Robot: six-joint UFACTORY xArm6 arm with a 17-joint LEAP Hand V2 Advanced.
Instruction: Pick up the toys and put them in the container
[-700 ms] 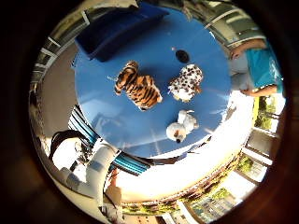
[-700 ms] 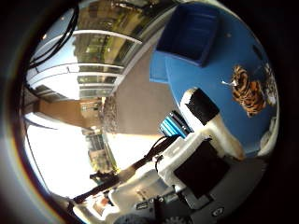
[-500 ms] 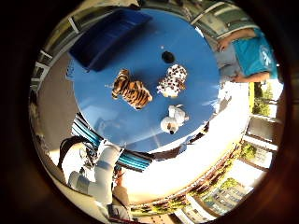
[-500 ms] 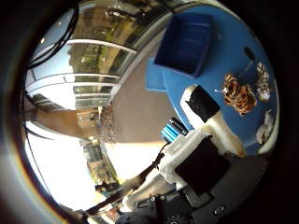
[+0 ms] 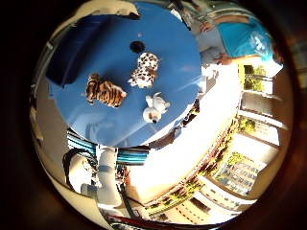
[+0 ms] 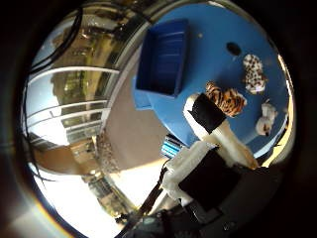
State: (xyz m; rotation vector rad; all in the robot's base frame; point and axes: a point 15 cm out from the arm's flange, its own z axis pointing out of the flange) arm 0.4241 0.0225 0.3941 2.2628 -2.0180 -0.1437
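Looking out from the little finger side first: three toys lie on the blue bench (image 5: 100,129), all small and far below the palm. The tiger toy (image 5: 105,92) lies nearest the blue container (image 5: 79,52); the spotted toy (image 5: 145,70) sits just beside it toward a small dark disc (image 5: 137,46); the white toy (image 5: 154,108) lies nearer the bench edge. None touch each other. Nothing is in the container from here.

Thumb side view: one finger of the robot hand (image 6: 218,148) reaches out fairly straight, black pad at its tip, holding nothing, so read it as open and empty. The finger partly covers the tiger.

Step in hand, by my reading: choosing and approaching a first toy. You would do well to bring the palm down over the spotted toy, fingers kept spread, closing only once its body fills the view. Keep clear of the tiger beside it.
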